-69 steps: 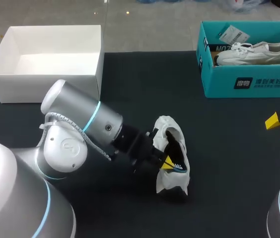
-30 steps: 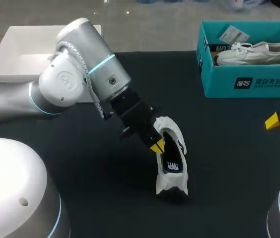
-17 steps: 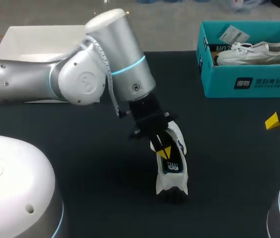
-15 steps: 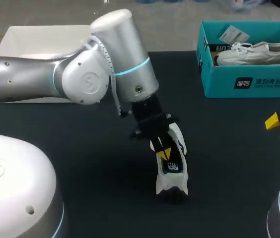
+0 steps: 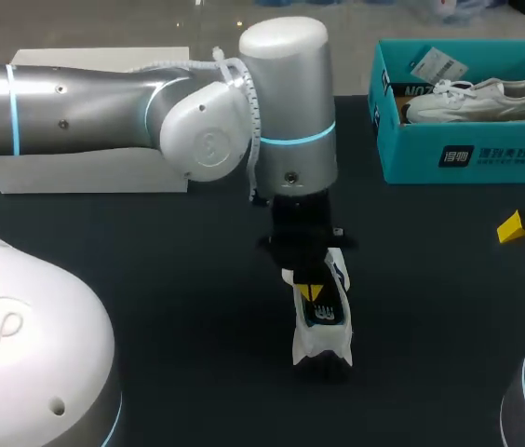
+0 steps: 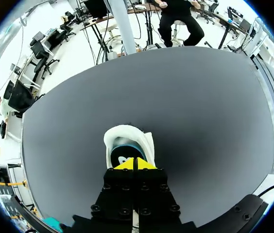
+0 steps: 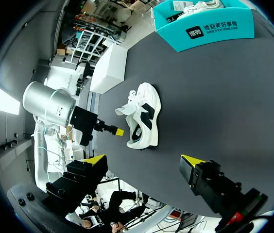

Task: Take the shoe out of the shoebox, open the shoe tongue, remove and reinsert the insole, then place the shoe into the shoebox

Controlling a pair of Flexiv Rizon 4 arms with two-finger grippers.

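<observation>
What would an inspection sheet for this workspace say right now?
Surface: dark table.
Job's things: white shoe upright mid-table, opening up; white box at the far left.
Shoebox: teal box far right, holding a second shoe.
Tools: left tool shut, tips over the shoe's opening; right tool open, apart from the shoe.
Cables: white cable along the left arm's wrist.
Surroundings: desks, chairs and people.
</observation>
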